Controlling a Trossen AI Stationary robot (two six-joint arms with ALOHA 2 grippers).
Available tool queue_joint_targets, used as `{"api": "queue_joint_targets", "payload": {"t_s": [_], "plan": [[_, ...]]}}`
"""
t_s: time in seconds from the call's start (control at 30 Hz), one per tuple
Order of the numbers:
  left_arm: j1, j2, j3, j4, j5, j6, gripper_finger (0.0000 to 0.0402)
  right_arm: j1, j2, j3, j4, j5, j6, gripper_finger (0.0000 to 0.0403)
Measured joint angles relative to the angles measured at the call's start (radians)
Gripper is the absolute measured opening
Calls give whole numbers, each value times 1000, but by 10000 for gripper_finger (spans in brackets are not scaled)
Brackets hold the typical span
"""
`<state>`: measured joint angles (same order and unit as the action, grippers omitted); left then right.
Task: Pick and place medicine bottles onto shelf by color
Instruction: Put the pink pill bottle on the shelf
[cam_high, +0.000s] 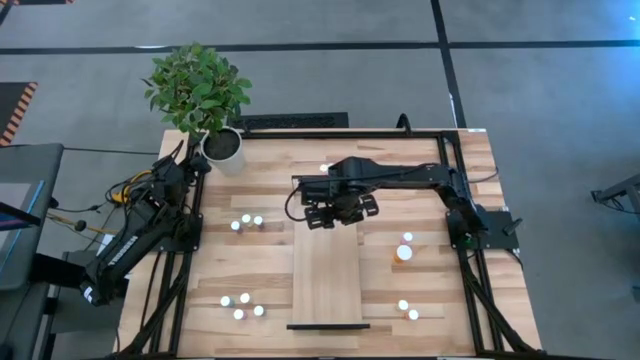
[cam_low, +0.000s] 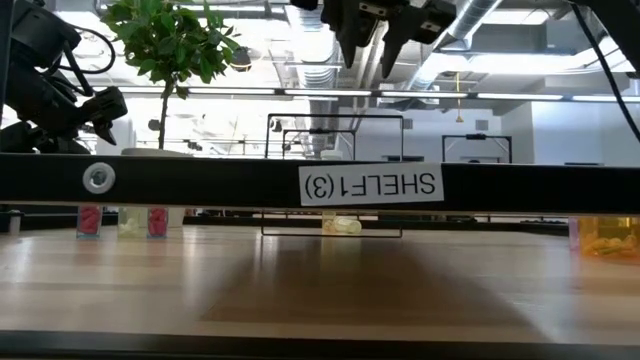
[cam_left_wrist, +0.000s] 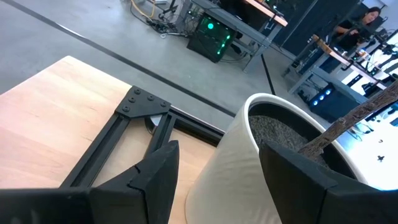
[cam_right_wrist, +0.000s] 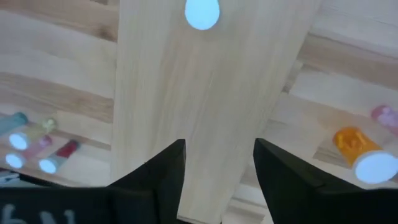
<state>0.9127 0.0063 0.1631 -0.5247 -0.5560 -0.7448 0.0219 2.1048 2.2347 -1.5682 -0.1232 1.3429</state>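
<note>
Wood table (cam_high: 250, 265), frame centre: right gripper (cam_high: 340, 213), fingers open & empty, hangs over shelf (cam_high: 325, 275) top end; one bottle (cam_right_wrist: 202, 12) sits on the shelf. Left gripper (cam_left_wrist: 214, 174), open, parked by plant pot (cam_high: 222, 146), upper left. Risk: orange bottle (cam_high: 404, 252) & small ones w/ it stand close, so a grab could topple a neighbour.

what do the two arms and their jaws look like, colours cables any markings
Both arms are dark, nearly black, built of boxy jointed links. The left arm has white lettering along its lower link and yellow and orange cables bundled near its base. The right arm carries thin black cables looping beside it. The right gripper has two matte black jaws that flare wide at the base and narrow toward blunt tips.
</note>
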Motion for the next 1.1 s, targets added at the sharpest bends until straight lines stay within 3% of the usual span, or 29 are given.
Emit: {"api": "queue_joint_targets", "payload": {"t_s": [0.27, 0.73, 0.9, 1.1], "plan": [[0, 0, 0, 0, 0, 0, 210, 5, -200, -287, 8, 16, 98, 181], [0, 0, 0, 0, 0, 0, 210, -10, -749, -1078, 349, 16, 444, 180], [0, 0, 0, 0, 0, 0, 210, -3, -839, -1219, 403, 14, 539, 189], [0, 0, 0, 0, 0, 0, 210, 18, -841, -1273, 426, 13, 587, 236]]}}
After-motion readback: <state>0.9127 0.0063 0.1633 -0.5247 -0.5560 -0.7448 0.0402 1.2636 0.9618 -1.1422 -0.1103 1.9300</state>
